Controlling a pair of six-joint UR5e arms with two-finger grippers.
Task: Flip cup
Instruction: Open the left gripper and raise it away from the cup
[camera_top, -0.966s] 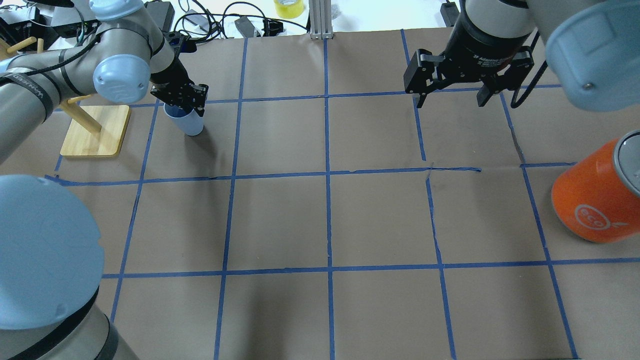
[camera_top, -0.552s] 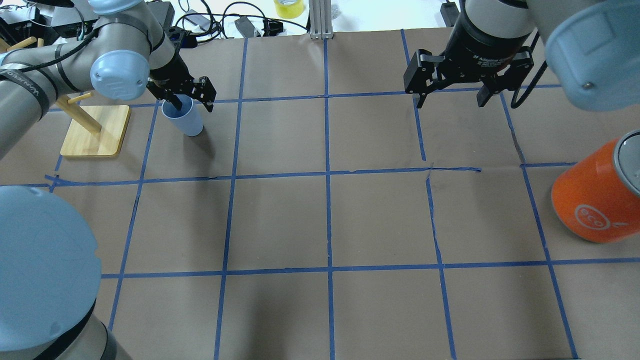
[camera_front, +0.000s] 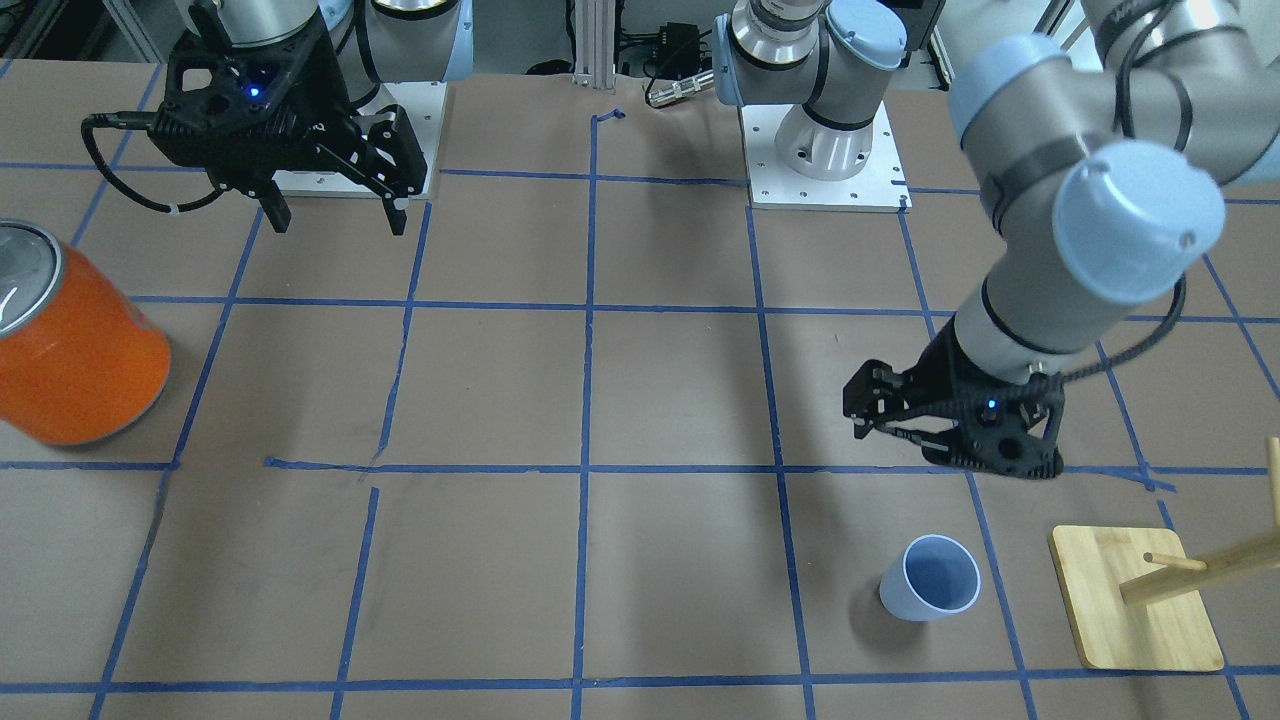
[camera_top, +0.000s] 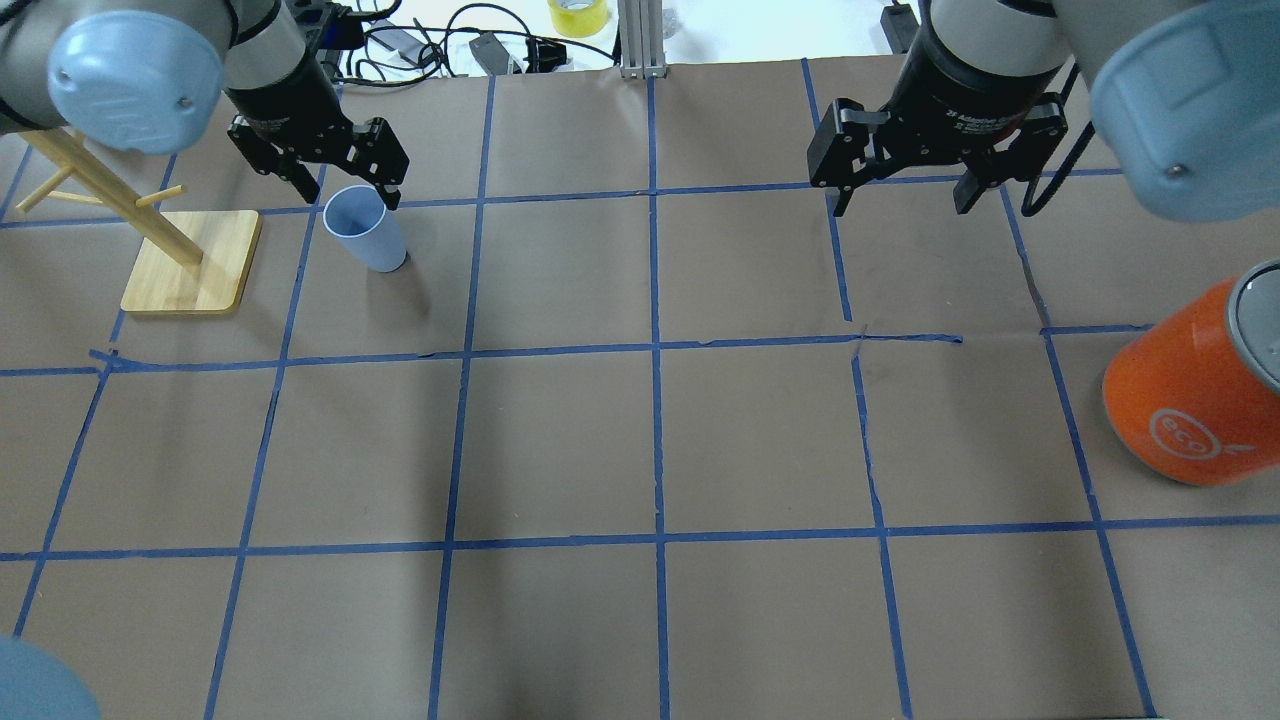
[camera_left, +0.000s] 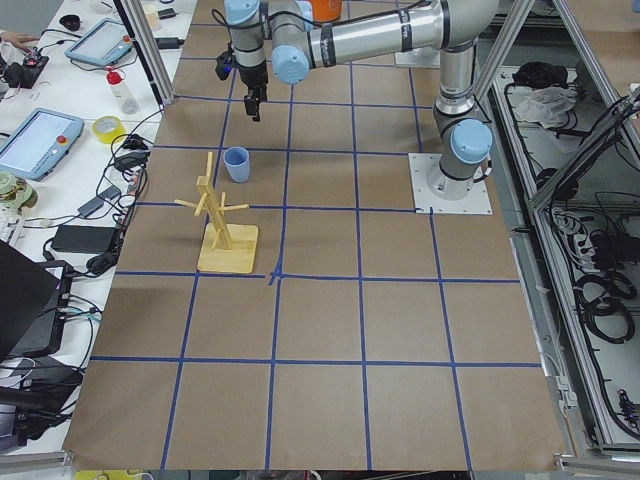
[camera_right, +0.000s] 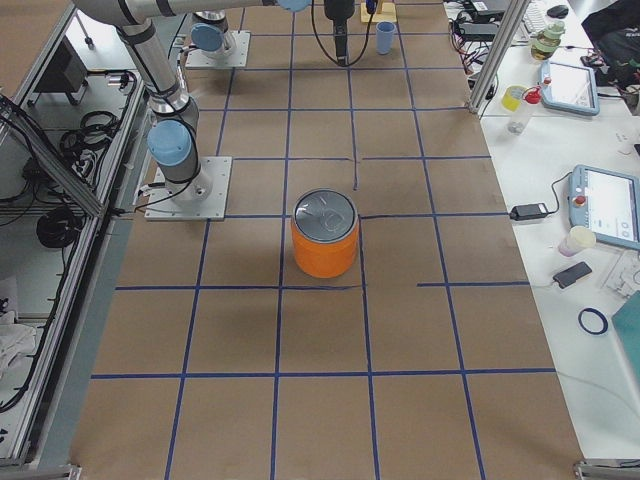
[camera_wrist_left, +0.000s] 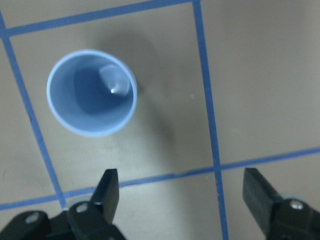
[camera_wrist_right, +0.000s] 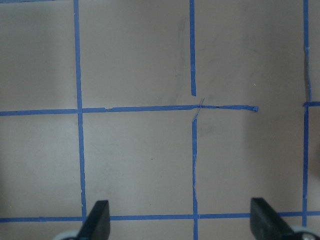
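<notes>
The pale light-blue cup stands upright, mouth up, on the brown paper at the far left; it also shows in the front view and the left wrist view. My left gripper is open and empty, raised above the table and clear of the cup; it also shows in the front view. In the left wrist view the cup lies ahead of the left finger. My right gripper is open and empty, hanging over bare paper at the far right.
A large orange can with a silver top stands at the right edge. A wooden peg stand on a bamboo base stands just left of the cup. Cables and a yellow tape roll lie beyond the table's far edge.
My left gripper, earlier shut on the cup's rim, has opened, let go and lifted away. The cup stays standing mouth up. The right arm has not moved.
</notes>
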